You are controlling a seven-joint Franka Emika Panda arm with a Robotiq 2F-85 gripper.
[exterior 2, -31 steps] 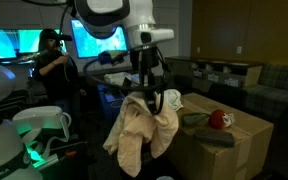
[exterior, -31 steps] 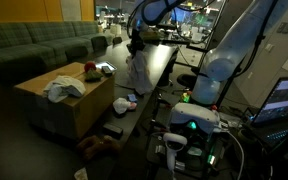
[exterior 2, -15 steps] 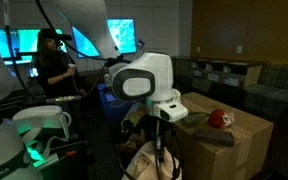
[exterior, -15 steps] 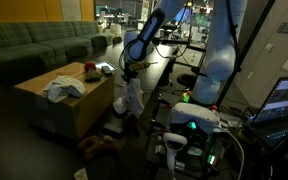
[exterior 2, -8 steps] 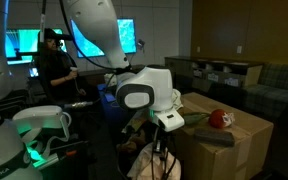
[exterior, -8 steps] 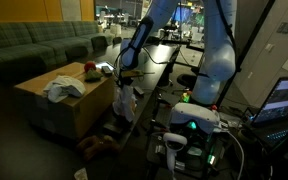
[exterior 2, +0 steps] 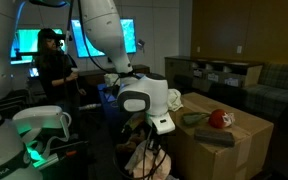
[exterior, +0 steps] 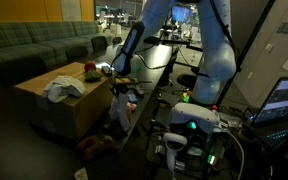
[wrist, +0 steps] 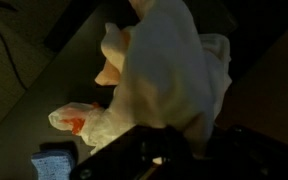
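Observation:
My gripper (wrist: 179,150) is shut on a cream-white cloth (wrist: 169,70), which hangs down from the jaws and fills the middle of the wrist view. In both exterior views the arm reaches low beside the cardboard box (exterior: 59,100), with the cloth (exterior: 124,108) (exterior 2: 144,160) dangling at the dark tabletop and bunched under the wrist. The gripper (exterior: 119,88) is close to the box's side. The fingertips are dark and mostly hidden behind the cloth.
A white cloth (exterior: 62,88) and a red ball (exterior 2: 219,119) lie on the box. A brown soft toy (exterior: 96,145) and a white-and-orange item (wrist: 79,120) lie on the tabletop. A green sofa (exterior: 34,45) stands behind; a person (exterior 2: 54,65) stands by the screens.
The arm has swung down and toward the box, lowering the held cloth to the tabletop. The grip has stayed shut on the cloth.

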